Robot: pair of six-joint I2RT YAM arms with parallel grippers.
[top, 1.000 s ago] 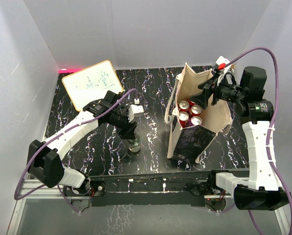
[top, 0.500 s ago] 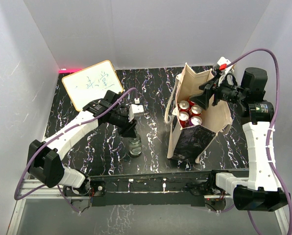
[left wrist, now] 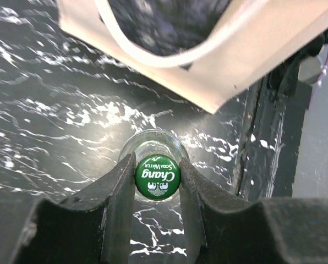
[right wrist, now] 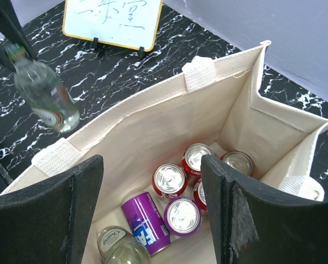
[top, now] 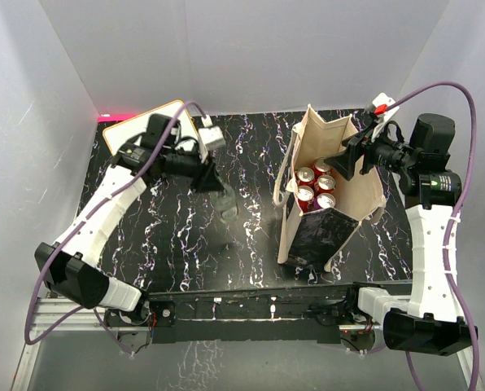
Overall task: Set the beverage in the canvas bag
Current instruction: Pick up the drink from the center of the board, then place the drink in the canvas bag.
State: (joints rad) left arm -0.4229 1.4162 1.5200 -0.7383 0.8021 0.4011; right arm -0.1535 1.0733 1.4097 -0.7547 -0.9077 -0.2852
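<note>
Glass bottle (right wrist: 43,96) hangs clamped in left pincer (left wrist: 157,177), near the canvas bag (right wrist: 153,129).

The table (top: 251,138) is a black slab veined with white, marble-like, boxed in by pale walls on three sides. A canvas bag (top: 314,235) stands upright on its right half, mouth open upward, black panel facing the near edge. At the far left corner a small framed whiteboard (right wrist: 113,19) with handwriting stands on two black feet.

Canvas bag (right wrist: 153,126) mouth under open right gripper; cans (right wrist: 170,179) beneath
</note>
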